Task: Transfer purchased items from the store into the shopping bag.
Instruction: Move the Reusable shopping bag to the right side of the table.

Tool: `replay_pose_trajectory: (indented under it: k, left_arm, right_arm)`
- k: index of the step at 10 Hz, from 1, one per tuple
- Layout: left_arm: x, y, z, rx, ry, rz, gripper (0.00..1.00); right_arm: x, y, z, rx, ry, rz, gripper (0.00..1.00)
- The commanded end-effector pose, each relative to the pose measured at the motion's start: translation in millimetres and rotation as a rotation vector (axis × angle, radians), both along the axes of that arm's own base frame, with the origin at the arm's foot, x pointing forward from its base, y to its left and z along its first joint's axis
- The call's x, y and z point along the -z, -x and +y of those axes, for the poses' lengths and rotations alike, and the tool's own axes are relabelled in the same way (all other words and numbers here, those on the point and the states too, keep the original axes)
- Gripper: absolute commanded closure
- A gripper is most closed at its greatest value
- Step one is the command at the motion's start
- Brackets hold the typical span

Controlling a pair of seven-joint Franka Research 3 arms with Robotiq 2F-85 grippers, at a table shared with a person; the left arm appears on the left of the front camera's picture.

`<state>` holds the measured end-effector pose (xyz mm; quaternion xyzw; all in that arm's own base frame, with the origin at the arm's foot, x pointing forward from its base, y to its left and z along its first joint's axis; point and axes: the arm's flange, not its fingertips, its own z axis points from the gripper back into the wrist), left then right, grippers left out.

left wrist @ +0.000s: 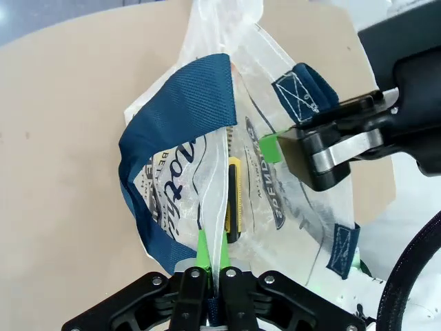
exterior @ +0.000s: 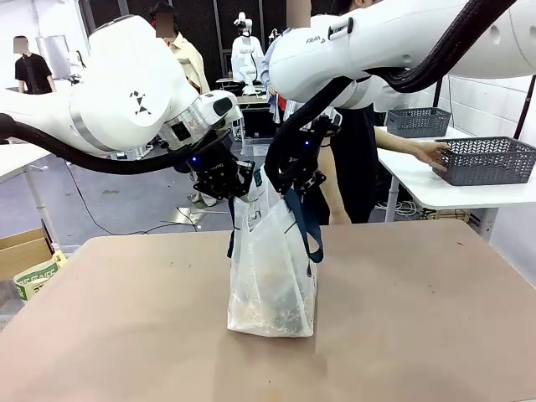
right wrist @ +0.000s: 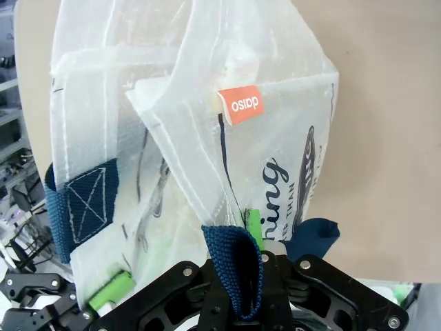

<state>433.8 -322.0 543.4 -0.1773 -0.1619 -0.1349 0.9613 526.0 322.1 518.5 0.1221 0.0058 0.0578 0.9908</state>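
A translucent whitish shopping bag (exterior: 272,276) with navy strap handles stands upright near the middle of the brown bench (exterior: 126,318), its mouth held up from above by two robot arms. The left end effector (exterior: 228,186) has its green pads pressed together on the thin plastic rim, and the right end effector (exterior: 289,180) is clamped on the opposite rim, where a navy strap loops over its fingers. A slim yellow piece (left wrist: 233,200) lies inside the bag, and beyond the bench's far right corner a person's hand (exterior: 431,153) touches a dark grey mesh basket (exterior: 486,159).
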Motion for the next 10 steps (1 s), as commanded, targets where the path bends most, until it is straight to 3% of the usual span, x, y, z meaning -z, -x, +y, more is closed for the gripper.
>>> replay_pose_trajectory:
  k: [1, 10]
  left_arm:
    - [1.6, -4.8, -5.6, 0.042, 0.006, -0.057, 1.00]
    - [12.6, -10.3, -17.7, 0.075, 0.045, -0.072, 1.00]
  right_arm:
    - [-2.3, -4.9, 10.4, 0.029, -0.036, 0.008, 1.00]
    - [-1.3, -8.1, 13.2, 0.031, -0.096, -0.006, 1.00]
